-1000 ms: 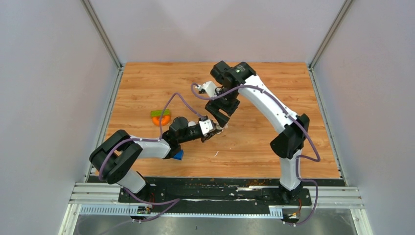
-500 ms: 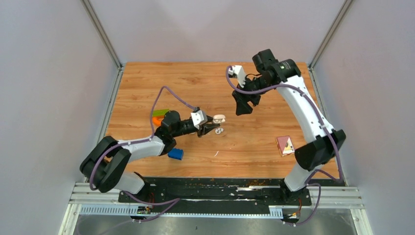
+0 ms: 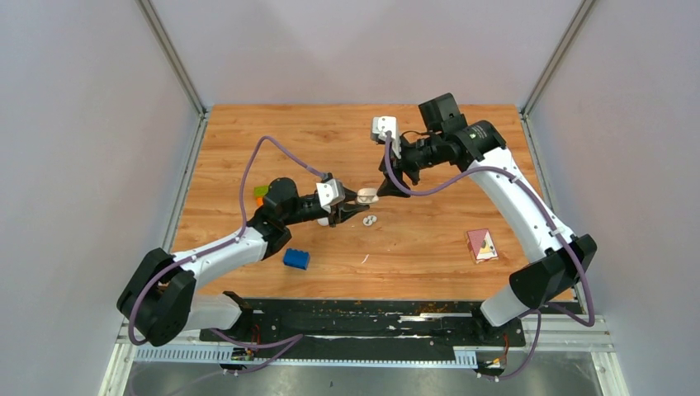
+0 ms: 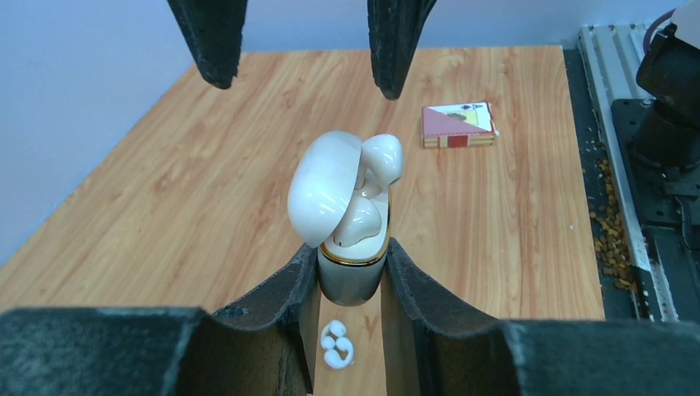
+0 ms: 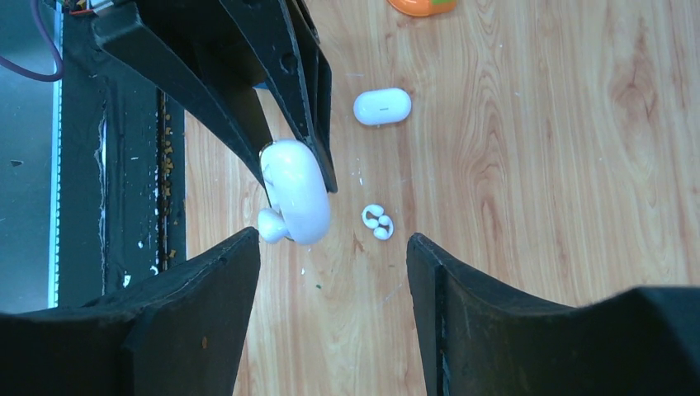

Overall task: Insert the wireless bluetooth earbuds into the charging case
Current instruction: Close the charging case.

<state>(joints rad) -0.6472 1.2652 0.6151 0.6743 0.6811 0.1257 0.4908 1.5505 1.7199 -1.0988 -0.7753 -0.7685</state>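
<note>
left gripper: jaws clamped on the lower shell of the charging case, one black ribbed finger on each side. case upright in the left wrist view, lid swung open to one side. one earbud pokes above the mouth at the rim, not seated; a second rounded white piece sits lower in the well. glossy white plastic, all curves, with a thin gold band round the shell edge.

right gripper: jaws spread wide, nothing between them, tips facing the case, near but apart.

loose earbuds: small knobbly white cluster on the wood below the case, clear of both grippers. a smooth white capsule-shaped piece lies beyond, toward the orange toy.

table: matte wood-grain, a bare stretch between the case and the red-and-white card box. blue brick near the front edge. grey walls stand at the left, right and far edges; black rail along the near edge.
</note>
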